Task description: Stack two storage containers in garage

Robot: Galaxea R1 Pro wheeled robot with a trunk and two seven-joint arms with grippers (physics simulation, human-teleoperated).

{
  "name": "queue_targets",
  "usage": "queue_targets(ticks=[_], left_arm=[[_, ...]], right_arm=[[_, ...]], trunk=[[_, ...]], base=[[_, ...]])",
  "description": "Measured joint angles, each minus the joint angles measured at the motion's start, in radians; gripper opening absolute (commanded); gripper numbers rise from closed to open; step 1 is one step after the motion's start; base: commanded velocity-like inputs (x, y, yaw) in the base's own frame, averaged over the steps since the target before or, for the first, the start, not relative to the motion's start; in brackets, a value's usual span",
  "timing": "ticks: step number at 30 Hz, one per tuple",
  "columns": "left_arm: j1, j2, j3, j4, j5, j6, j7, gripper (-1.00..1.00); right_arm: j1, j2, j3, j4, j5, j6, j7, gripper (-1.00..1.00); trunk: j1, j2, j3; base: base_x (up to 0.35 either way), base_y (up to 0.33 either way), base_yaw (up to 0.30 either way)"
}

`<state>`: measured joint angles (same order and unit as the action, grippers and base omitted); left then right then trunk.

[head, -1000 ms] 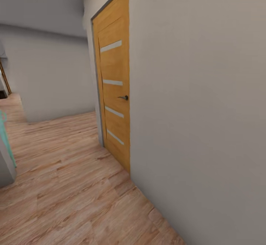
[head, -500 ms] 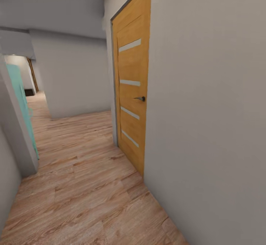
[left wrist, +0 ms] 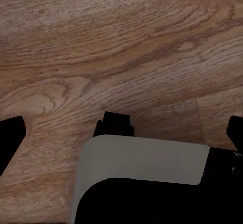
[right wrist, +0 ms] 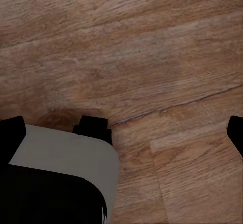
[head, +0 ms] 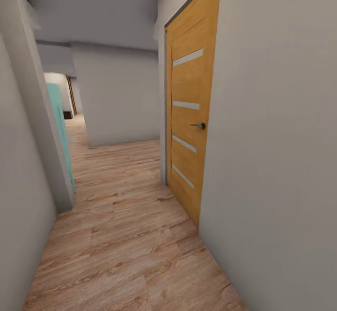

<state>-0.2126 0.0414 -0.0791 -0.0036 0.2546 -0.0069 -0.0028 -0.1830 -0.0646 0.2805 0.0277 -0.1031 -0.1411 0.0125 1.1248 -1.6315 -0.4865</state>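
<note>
**Hallway transit: grippers wide, carrying nothing**

Head view: robot is facing down a narrow hallway. Wood plank floor [head: 126, 236], light w/ visible grain, is running from 6 o'clock toward 11 o'clock. Wooden door [head: 189, 123] at 3 o'clock is standing shut in a grey frame; flat orange-brown panel, four frosted horizontal strips, small dark lever handle [head: 200, 126]. Plain matte pale grey wall [head: 276, 151] is taking up the right side; a second grey wall [head: 18, 170] is sitting at 9 o'clock, w/ a teal panel [head: 60, 123] just behind its edge.

Wrist views are giving close floor detail the head view lacks: darker brown grain, plank seams. Left gripper [left wrist: 124, 130]: dark fingertips [left wrist: 11, 133] are showing at opposite frame edges, spread apart, nothing between. Right gripper [right wrist: 124, 130]: same, fingertips [right wrist: 12, 131] wide apart, nothing held. White/black robot body parts are sitting beneath each.

Storage containers: none visible in these views; location can't be told.
</note>
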Motion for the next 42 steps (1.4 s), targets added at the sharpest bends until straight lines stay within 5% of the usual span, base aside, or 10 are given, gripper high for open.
queue_targets(ticks=[42], left_arm=[[0.0, 0.0, 0.0, 0.0, 0.0, 0.0, 0.0, 1.0]], right_arm=[[0.0, 0.0, -0.002, 0.0, -0.001, 0.0, 0.0, 1.0]], trunk=[[0.0, 0.0, 0.0]], base=[[0.0, 0.0, 0.286]])
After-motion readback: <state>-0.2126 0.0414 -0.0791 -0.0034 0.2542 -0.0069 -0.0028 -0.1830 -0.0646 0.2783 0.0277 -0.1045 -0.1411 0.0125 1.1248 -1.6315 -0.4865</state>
